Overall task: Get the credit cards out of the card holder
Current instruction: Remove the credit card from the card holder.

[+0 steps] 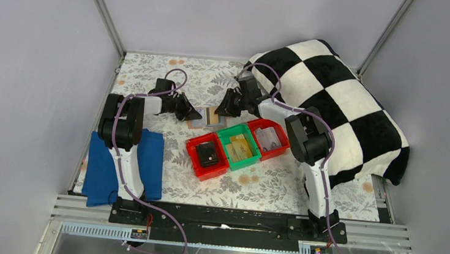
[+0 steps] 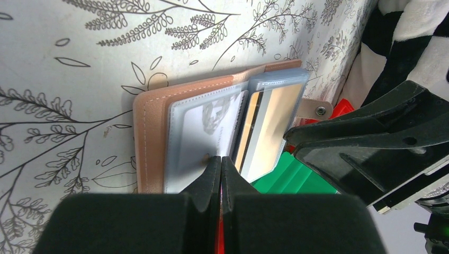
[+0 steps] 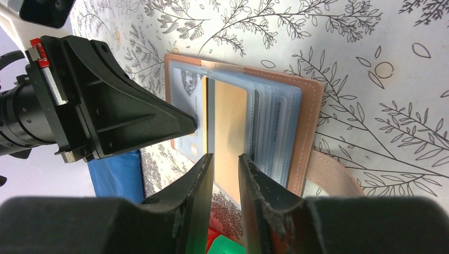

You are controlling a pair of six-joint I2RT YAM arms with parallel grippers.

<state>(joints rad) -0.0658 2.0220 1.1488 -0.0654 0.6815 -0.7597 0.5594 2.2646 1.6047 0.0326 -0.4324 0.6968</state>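
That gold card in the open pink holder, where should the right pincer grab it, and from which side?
Take the gold card by the short end, still inside the clear sleeves of the card holder. Come in from that end, where the right pincer straddles it, probably pinching across its thin faces. The shut left pincer presses on the holder's other half.

- The card holder (image 2: 151, 132) is salmon pink with pale stitching.
- The credit cards (image 3: 230, 127) are gold-tan and pale grey-blue.
- The table cover (image 1: 153, 71) is white with dark leaf sprigs and orange blossoms.
- The blanket (image 1: 336, 94), far right, is checked black and white.
- The left bin (image 1: 193, 155) is red, the middle bin (image 1: 224, 144) green, and the right bin (image 1: 274, 154) red.
- The cloth (image 1: 103, 171), near left, is blue.
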